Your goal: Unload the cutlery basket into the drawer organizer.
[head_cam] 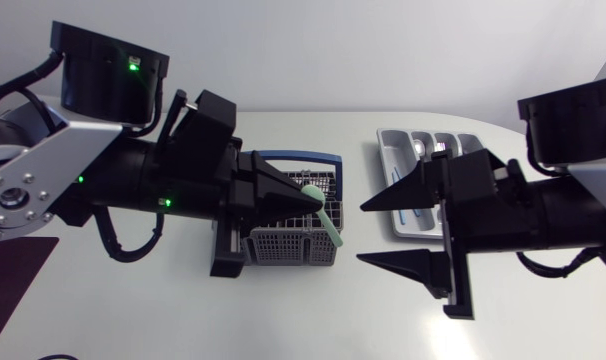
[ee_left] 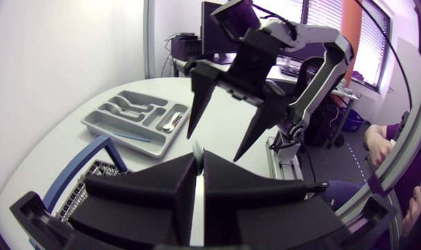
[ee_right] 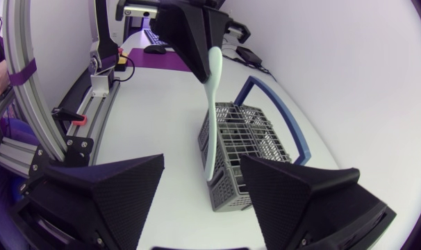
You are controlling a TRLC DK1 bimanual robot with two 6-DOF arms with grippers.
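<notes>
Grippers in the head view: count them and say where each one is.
2. The left gripper holds a pale green utensil above the basket; the right gripper hangs open between basket and organizer.

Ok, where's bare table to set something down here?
Bare table lies below the basket in the head view, and a strip beyond it. Crowded: over the basket, where the left tool holds a green utensil, and the gap to the organizer, where the open right tool hangs.
</notes>
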